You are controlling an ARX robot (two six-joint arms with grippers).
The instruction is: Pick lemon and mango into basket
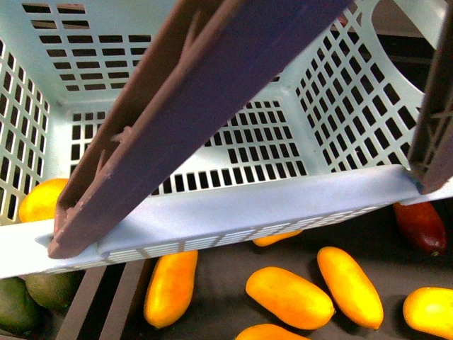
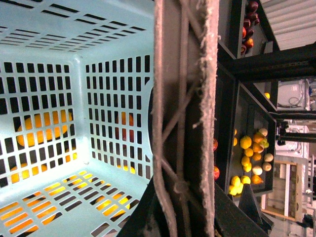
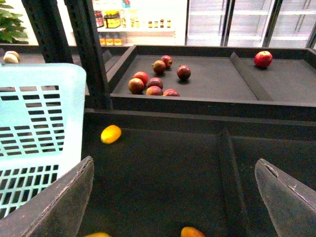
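Dark shelves [image 2: 248, 129]; basket handle [image 2: 183, 98] between fingers [image 2: 146, 216]

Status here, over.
Left end effector shut on basket handle. Right end effector open, empty. Basket shows a fruit; mangoes on shelf beneath. Handle crosses front view.

Pale teal slotted basket [image 1: 233, 212], brown handle [image 1: 198, 92], orange-yellow mangoes [image 1: 289, 297].
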